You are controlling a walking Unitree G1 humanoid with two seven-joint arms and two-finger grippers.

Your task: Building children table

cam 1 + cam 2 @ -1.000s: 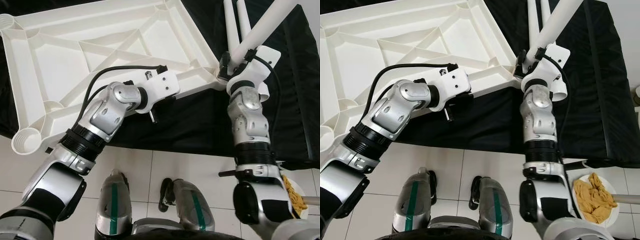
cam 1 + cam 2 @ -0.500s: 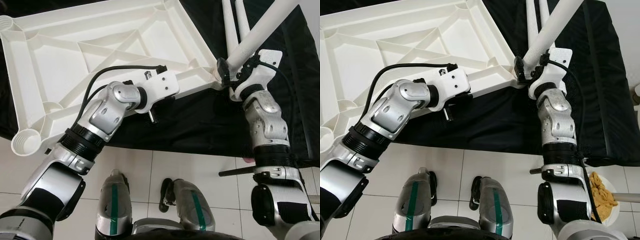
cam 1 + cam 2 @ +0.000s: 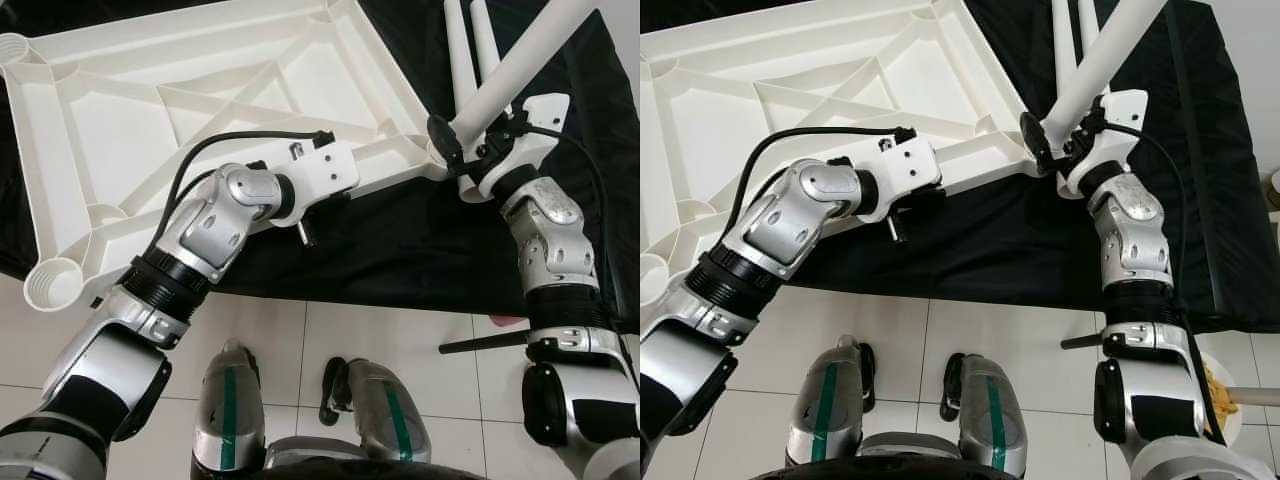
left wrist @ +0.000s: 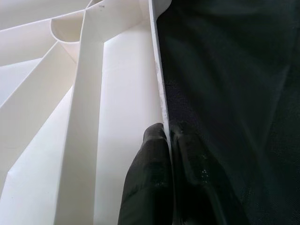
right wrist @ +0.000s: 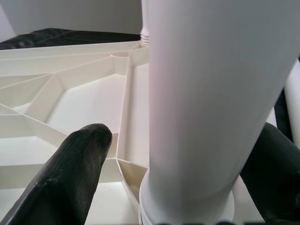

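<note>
One white tabletop (image 3: pixel 200 110) lies underside up on a black cloth (image 3: pixel 400 250), with one leg (image 3: pixel 510 70) standing in its near right corner socket and two more legs (image 3: pixel 468 40) lying on the cloth behind. The left claw (image 4: pixel 166 154) is pinched on the tabletop's near rim; the right claw (image 5: pixel 154 187) has one finger (image 5: pixel 70 173) on each side of the standing leg, though contact cannot be told. Since one second ago the right forearm has swung outward to the robot's right, while the left arm is unchanged.

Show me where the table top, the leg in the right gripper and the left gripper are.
table top (image 3: pixel 120 130): left eye view, ribbed underside.
leg (image 3: pixel 520 60): left eye view, mid shaft.
left gripper (image 4: pixel 171 150): left wrist view, between fingertips at the rim.
</note>
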